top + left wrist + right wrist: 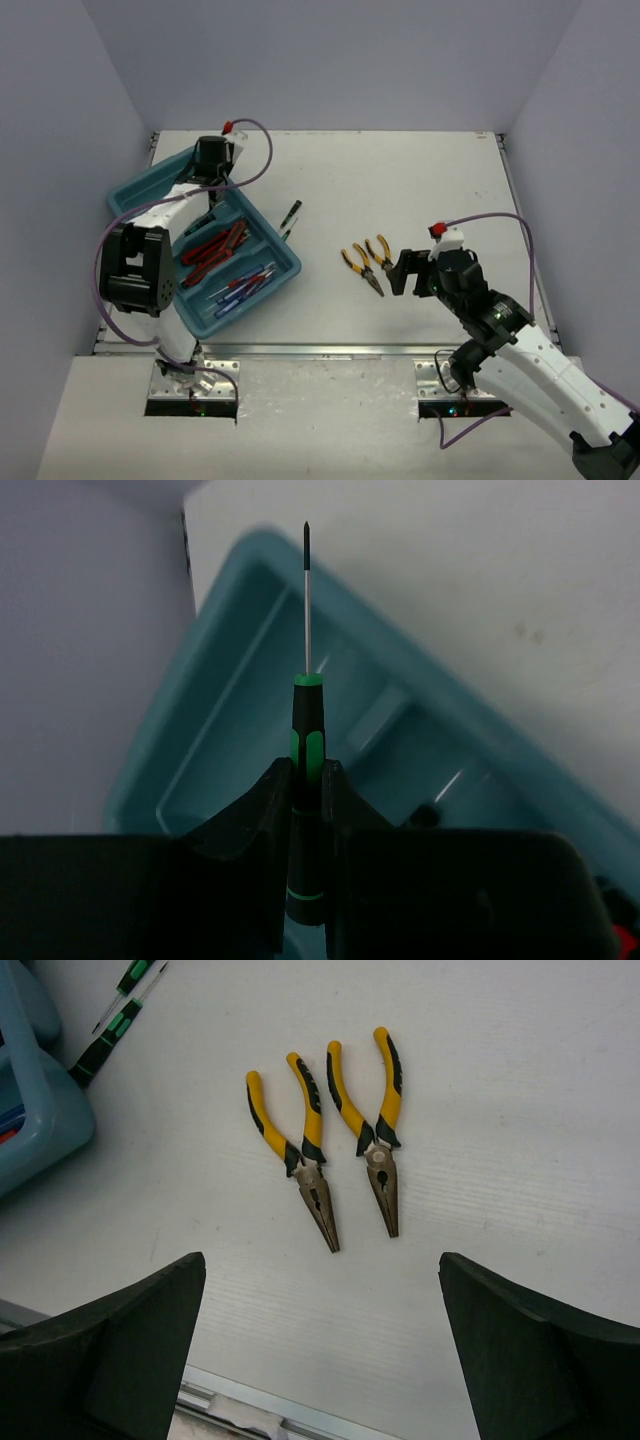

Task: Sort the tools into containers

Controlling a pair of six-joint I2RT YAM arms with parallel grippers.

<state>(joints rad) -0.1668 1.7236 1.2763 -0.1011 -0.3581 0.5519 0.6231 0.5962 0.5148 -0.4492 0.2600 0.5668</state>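
Note:
My left gripper point(207, 217) hangs over the far part of the teal tray point(288, 262). It is shut on a thin black-green screwdriver point(307, 730), whose shaft points over an empty compartment of the tray point(250, 650). My left gripper point(307, 780) grips the handle. Red-handled cutters point(214, 245) and blue-handled screwdrivers point(241, 284) lie in separate tray compartments. Two yellow-handled pliers point(297, 1150) point(375, 1125) lie side by side on the table. My right gripper point(320, 1260) is open and empty just short of their tips. It also shows in the top view point(400, 272).
Two more black-green screwdrivers point(290, 213) point(286, 232) lie on the table just right of the tray, and also show in the right wrist view point(112, 1032). The tray corner point(40, 1110) is at the left there. The table's near edge rail point(260, 1405) runs below my right gripper.

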